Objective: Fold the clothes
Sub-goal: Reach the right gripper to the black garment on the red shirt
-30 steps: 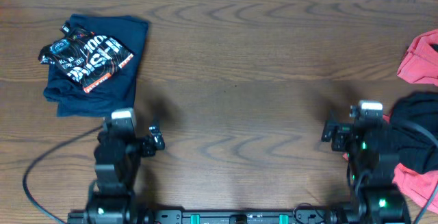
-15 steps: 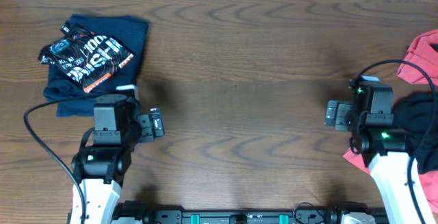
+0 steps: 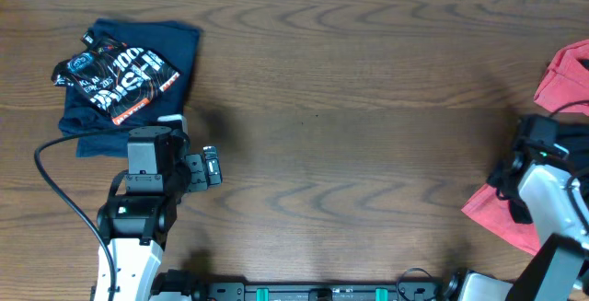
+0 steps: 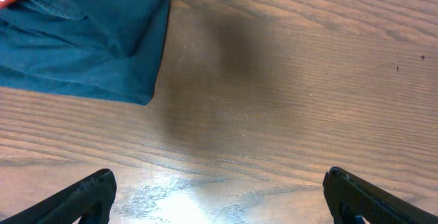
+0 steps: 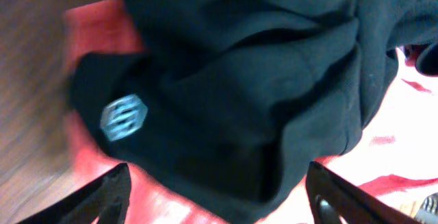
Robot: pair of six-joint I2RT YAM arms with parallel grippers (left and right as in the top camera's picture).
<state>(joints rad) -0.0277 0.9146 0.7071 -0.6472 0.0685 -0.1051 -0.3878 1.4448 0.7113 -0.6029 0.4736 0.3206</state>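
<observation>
Overhead. Brown wood counter [image 3: 350,108]. Navy garment [image 3: 129,80] with white-and-orange print lies bunched at 10 o'clock. Left arm [image 3: 147,186] stands at 7 o'clock, its tip just below the navy hem; fingers too small to read from here. Right arm [image 3: 543,186] is at 4 o'clock, partly cut off by the frame edge. Red garment [image 3: 566,75] shows at 2 o'clock, with a second patch at 4 o'clock under the arm. Dark cloth and dark arm parts merge here; the garment's outline cannot be separated.

Left wrist. Left tool [image 4: 219,176] is spread wide, with only the two dark fingertips showing at 7 and 5 o'clock and nothing between them but bare counter. A navy corner sits at 10 o'clock, well apart from the fingers.

Right wrist. Black garment [image 5: 239,80] fills most of the view, rumpled in heavy folds and lying on the red cloth, which shows at 11, 7 and 4 o'clock. A small pale logo [image 5: 123,118] is at 9 o'clock, blurred, lettering unreadable. Right tool [image 5: 219,176] has its fingers apart over the black fabric, tips at 7 and 5 o'clock. Cannot tell whether they touch the cloth. The garment's full extent is cut off.
</observation>
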